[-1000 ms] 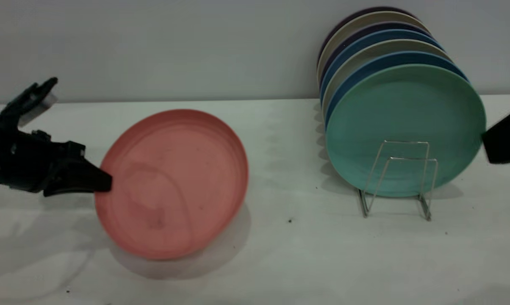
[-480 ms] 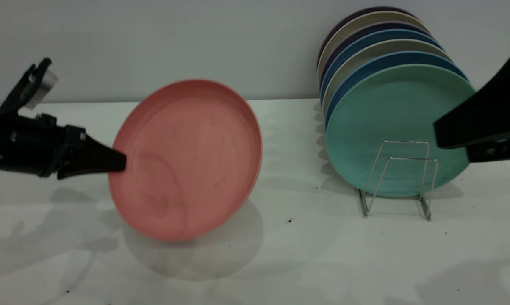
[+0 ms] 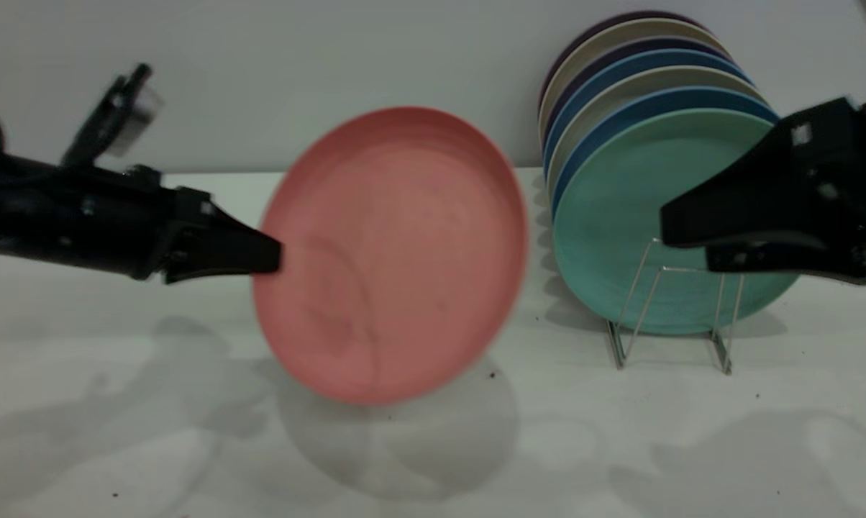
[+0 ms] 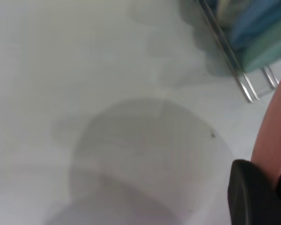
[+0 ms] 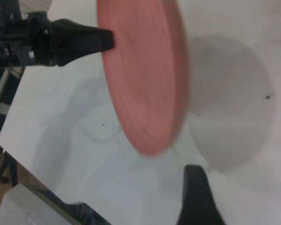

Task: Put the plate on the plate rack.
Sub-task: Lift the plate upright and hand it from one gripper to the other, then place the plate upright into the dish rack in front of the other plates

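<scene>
The plate [image 3: 393, 252], a round salmon-pink matte disc with a low raised rim and faint dark specks, hangs tilted nearly upright above the white table [image 3: 188, 432], clear of its surface with a round shadow beneath. The left gripper [image 3: 271, 255], black and tapering to a wedge, is clamped on the plate's rim on the side away from the plate rack [image 3: 674, 309]. The rack is thin silver wire bent into squared upright loops on two base rails; a teal-green plate [image 3: 641, 216] leans in it, fronting a row of blue and cream plates. The right gripper [image 3: 667, 226] hovers before the teal plate; its fingers are apart.
</scene>
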Controlling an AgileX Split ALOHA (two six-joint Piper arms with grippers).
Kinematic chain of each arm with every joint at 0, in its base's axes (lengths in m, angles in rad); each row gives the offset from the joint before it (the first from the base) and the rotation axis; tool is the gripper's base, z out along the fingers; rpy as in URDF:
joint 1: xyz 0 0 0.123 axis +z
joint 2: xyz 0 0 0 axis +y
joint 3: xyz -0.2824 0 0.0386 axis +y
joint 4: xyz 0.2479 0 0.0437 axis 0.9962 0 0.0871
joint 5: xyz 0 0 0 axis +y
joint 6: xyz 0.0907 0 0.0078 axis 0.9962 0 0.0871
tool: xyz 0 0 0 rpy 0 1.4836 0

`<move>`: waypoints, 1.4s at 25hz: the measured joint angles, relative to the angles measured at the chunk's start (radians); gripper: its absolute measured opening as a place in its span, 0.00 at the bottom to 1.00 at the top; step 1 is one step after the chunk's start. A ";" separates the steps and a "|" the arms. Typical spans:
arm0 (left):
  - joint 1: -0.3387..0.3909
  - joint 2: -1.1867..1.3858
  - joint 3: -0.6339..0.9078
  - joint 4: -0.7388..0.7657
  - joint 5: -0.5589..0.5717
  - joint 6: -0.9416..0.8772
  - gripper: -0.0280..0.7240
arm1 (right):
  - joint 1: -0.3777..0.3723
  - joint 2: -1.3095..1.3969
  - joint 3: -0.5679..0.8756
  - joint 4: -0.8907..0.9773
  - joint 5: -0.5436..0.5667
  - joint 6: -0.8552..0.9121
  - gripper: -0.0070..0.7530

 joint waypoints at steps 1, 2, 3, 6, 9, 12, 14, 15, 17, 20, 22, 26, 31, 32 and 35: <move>-0.023 0.000 -0.003 0.000 0.000 -0.010 0.06 | 0.009 0.013 0.000 0.017 0.000 -0.022 0.68; -0.042 0.000 -0.006 0.000 0.000 -0.021 0.06 | 0.016 0.028 -0.001 0.025 0.000 -0.036 0.68; -0.063 0.000 -0.011 0.000 0.000 -0.034 0.06 | 0.019 0.042 -0.002 0.031 0.000 -0.046 0.68; -0.120 0.000 -0.034 -0.001 -0.001 -0.071 0.06 | 0.019 0.068 -0.005 0.041 -0.002 -0.056 0.68; -0.186 0.000 -0.062 -0.004 -0.034 -0.097 0.06 | 0.019 0.076 -0.009 0.041 -0.002 -0.065 0.68; -0.240 0.000 -0.075 -0.004 -0.080 -0.116 0.06 | 0.019 0.077 -0.015 0.041 0.007 -0.067 0.68; -0.275 0.000 -0.078 -0.004 -0.094 -0.119 0.06 | 0.019 0.078 -0.018 0.041 0.006 -0.067 0.68; -0.288 0.000 -0.080 -0.004 -0.095 -0.121 0.06 | 0.019 0.078 -0.020 0.041 0.006 -0.067 0.68; -0.317 0.000 -0.083 -0.004 -0.089 -0.126 0.06 | 0.019 0.078 -0.024 0.041 0.006 -0.067 0.67; -0.347 0.000 -0.105 -0.003 -0.050 -0.146 0.06 | 0.019 0.079 -0.024 0.041 0.007 -0.068 0.61; -0.350 0.000 -0.115 -0.002 -0.033 -0.161 0.06 | 0.019 0.079 -0.024 0.041 0.007 -0.068 0.54; -0.345 0.000 -0.119 -0.001 -0.019 -0.169 0.06 | 0.019 0.079 -0.024 0.039 -0.017 -0.069 0.25; -0.316 0.000 -0.120 0.009 0.035 -0.189 0.09 | 0.018 0.080 -0.024 0.041 -0.078 -0.080 0.18; -0.305 0.000 -0.120 0.018 0.056 -0.204 0.11 | 0.019 0.080 -0.025 0.041 -0.082 -0.094 0.18; -0.242 0.000 -0.120 0.058 0.134 -0.255 0.19 | 0.021 0.079 -0.029 0.022 -0.085 -0.150 0.18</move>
